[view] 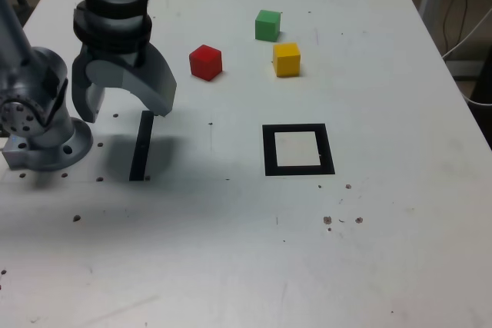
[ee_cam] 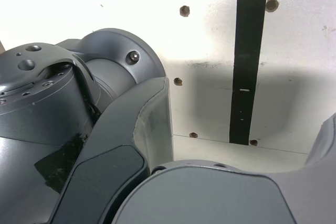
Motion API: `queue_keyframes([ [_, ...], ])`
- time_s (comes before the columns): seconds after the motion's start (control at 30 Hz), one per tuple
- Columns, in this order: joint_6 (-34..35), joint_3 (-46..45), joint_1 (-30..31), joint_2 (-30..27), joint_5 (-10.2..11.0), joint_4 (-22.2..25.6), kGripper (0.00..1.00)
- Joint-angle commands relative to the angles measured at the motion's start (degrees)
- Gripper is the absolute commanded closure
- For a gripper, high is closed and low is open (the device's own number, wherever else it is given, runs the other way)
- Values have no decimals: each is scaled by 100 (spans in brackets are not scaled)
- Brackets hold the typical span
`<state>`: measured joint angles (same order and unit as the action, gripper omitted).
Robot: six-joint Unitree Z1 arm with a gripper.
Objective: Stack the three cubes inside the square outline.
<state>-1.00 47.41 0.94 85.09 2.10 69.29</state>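
Three cubes [view: 206,62] apart | open tool [view: 129,116] pointing down, above tape strip [view: 141,146]

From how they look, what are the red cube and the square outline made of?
Red cube: perhaps painted wood or plastic; its flat faces are one even red, so the look leaves it open.

Square outline: probably black adhesive tape, fairly matt, since it lies flat on the table like a thin strip with straight edges.
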Motion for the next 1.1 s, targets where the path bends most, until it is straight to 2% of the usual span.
queue_keyframes([
  [0.0, -2, 9, 11, -16, -3, -38, 0],
  [0.17, 5, -12, 11, 22, 47, -136, 0],
  [0.5, -259, 277, -15, -46, 329, -259, 1],
  [0.8, -2023, 1010, -889, 20, 719, -150, 3],
  [1.07, -3490, 1285, -1765, 469, 1183, -158, 4],
])
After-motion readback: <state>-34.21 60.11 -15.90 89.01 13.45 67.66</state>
